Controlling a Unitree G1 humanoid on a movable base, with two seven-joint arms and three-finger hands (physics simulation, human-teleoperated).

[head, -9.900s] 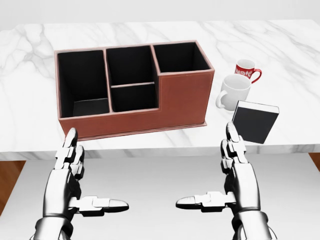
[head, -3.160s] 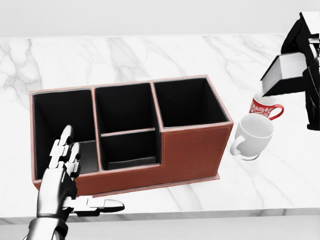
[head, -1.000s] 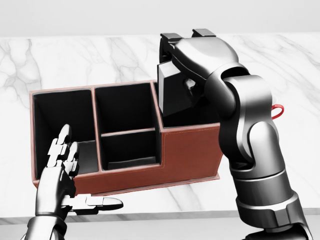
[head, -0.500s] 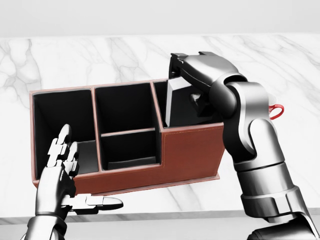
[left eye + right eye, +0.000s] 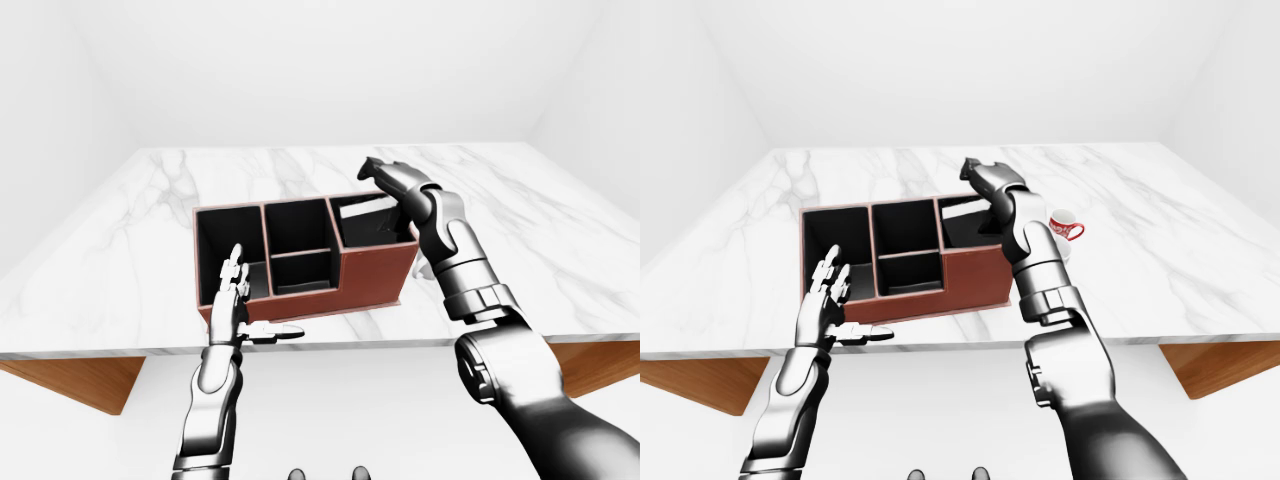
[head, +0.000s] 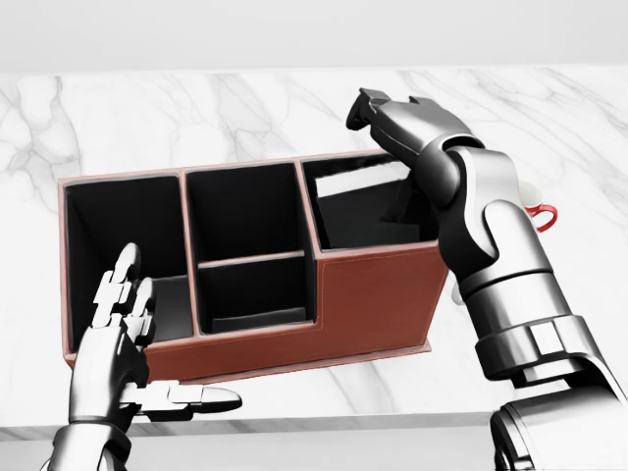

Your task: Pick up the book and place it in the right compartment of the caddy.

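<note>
At the left of the head view, the silver three-fingered left hand (image 6: 123, 343) stands upright with its fingers close together and thumb pointing right, empty, just below the near wall of the reddish-brown leather caddy (image 6: 373, 299). The caddy sits on the white marble-patterned counter (image 6: 196, 108); its large left compartment and the two smaller middle compartments show only dark lining. In the right compartment lies the dark-covered book (image 6: 358, 196), tilted, its white page edge showing near the top rim. Above that compartment hangs the dark metallic right hand (image 6: 388, 113), fingers loosened and apart, not touching the book. At the far right, in the right-eye view, a red mug with white pattern (image 5: 1066, 227) stands on the counter beside the arm.
</note>
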